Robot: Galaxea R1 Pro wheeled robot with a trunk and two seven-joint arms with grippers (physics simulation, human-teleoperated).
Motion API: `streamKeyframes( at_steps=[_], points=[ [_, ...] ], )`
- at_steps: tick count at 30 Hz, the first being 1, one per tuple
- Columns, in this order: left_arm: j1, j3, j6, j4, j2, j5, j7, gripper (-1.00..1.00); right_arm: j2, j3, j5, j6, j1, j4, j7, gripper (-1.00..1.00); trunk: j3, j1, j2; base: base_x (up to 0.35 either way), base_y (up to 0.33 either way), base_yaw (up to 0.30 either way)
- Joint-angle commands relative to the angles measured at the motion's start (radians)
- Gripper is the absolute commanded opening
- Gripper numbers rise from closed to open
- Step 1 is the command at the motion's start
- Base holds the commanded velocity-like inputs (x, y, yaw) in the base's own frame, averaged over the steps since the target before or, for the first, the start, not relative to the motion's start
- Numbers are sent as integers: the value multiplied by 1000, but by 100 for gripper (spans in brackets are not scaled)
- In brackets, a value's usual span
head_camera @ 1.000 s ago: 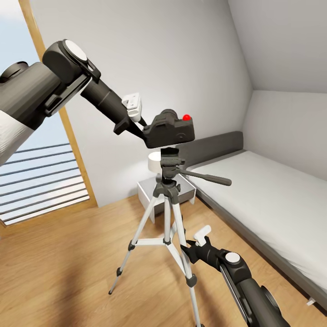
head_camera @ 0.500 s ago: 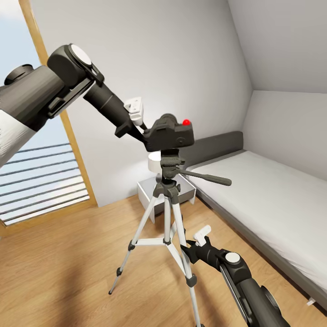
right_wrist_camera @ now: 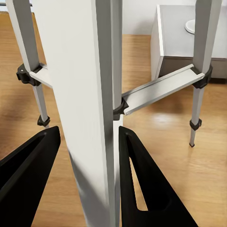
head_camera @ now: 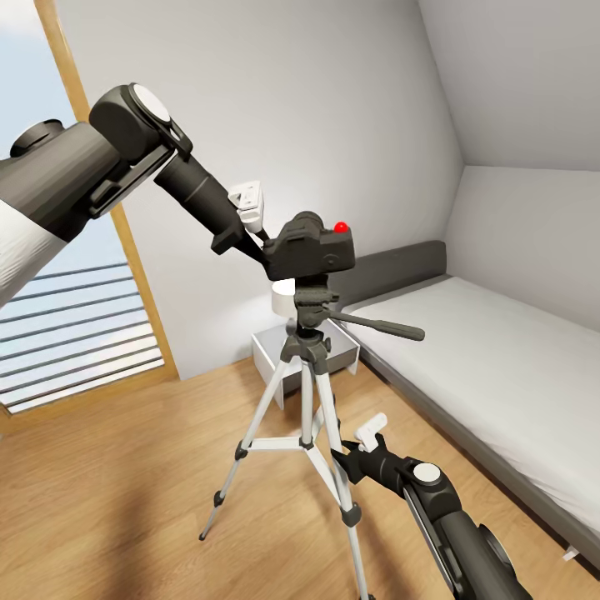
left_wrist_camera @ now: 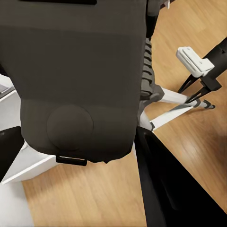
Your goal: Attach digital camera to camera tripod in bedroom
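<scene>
My left gripper [head_camera: 260, 236] has the digital camera [head_camera: 312, 247] on or just above the camera tripod [head_camera: 310, 367] head, pan handle sticking out to the right. Right gripper [right_wrist_camera: 85, 184] is lower down w/ a tripod leg btwn its fingers. Nightstand [head_camera: 271, 354] behind the tripod, bed [head_camera: 492, 367] to the right.

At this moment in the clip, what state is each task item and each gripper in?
digital camera: held by the left gripper, tilted, sitting on or just above the tripod head; contact unclear.
camera tripod: upright, legs spread on the wood floor, pan handle out toward the bed.
left gripper: shut on the digital camera.
right gripper: fingers either side of a tripod leg; grip not confirmable.
</scene>
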Motion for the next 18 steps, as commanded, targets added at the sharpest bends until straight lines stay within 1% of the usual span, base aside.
streamKeyframes(
  at_steps=[1, 12, 13, 18],
  points=[
    [-2, -4, 6, 0, 1, 6, 0, -100, 0, 0, 31, -2, 0, 7, 4, -100, -2, 0, -1, 0, 0, 0],
    [-2, -4, 6, 0, 0, 5, 1, -100, 0, 1, 31, -3, 0, 7, 4, -100, -2, 0, -1, 0, 0, 0],
    [-2, -4, 6, 0, 0, 5, 1, 100, 0, 1, 31, -3, 0, 7, 4, -100, -2, 0, -1, 0, 0, 0],
    [-3, -3, 2, -1, 0, 3, 4, 100, 0, 1, 31, -3, 0, 7, 5, -100, -2, 0, -1, 0, 0, 0]
  ],
)
